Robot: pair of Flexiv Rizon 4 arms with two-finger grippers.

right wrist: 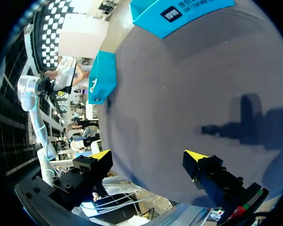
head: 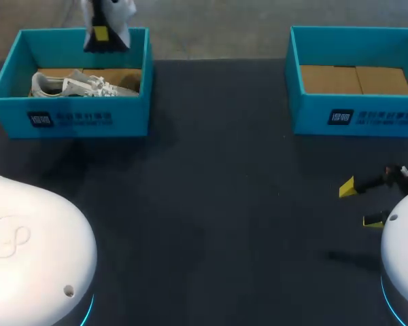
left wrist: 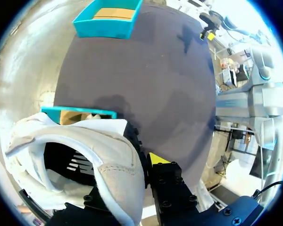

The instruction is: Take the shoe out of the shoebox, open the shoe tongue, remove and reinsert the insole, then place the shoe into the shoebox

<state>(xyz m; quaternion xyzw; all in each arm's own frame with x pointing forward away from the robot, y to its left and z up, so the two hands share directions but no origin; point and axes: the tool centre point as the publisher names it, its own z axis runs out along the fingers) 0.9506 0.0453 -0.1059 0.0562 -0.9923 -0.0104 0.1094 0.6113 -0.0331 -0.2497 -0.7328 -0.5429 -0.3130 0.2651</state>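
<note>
A white shoe (head: 109,15) hangs above the far edge of the left blue shoebox (head: 71,115), with my left gripper (head: 102,32) shut on it. In the left wrist view the shoe (left wrist: 80,150) fills the foreground with its opening showing. Its side wall sits in my left gripper (left wrist: 132,174); one yellow fingertip (left wrist: 156,159) shows outside it and the other is hidden by the shoe. Another white shoe (head: 81,85) lies inside that box. My right gripper (head: 362,202) stands open low over the table at the right, nothing between its fingers (right wrist: 148,157).
A second blue shoebox (head: 357,112) stands at the back right with only its cardboard floor showing; it is also seen as the far box (left wrist: 108,22) and as the box ahead (right wrist: 179,14). Dark table (head: 217,204) lies between the boxes.
</note>
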